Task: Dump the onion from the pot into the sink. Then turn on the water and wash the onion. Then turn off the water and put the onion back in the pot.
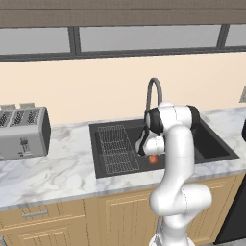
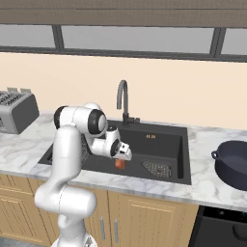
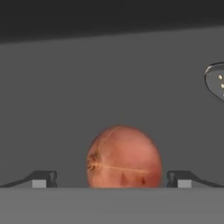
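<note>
Kitchen table, marble, toaster (image 1: 23,132) at left | sink (image 2: 159,140) mid-table: onion (image 3: 124,157) on basin floor, centred between spread fingertips (image 3: 43,178), claw (image 3: 111,179) wide, nothing gripped; straight descent likely suffices | pot (image 2: 232,164) at right.

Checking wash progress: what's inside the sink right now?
The onion lies in the sink between the open pincer fingertips, beside a wire rack; the arm covers part of the floor.
</note>
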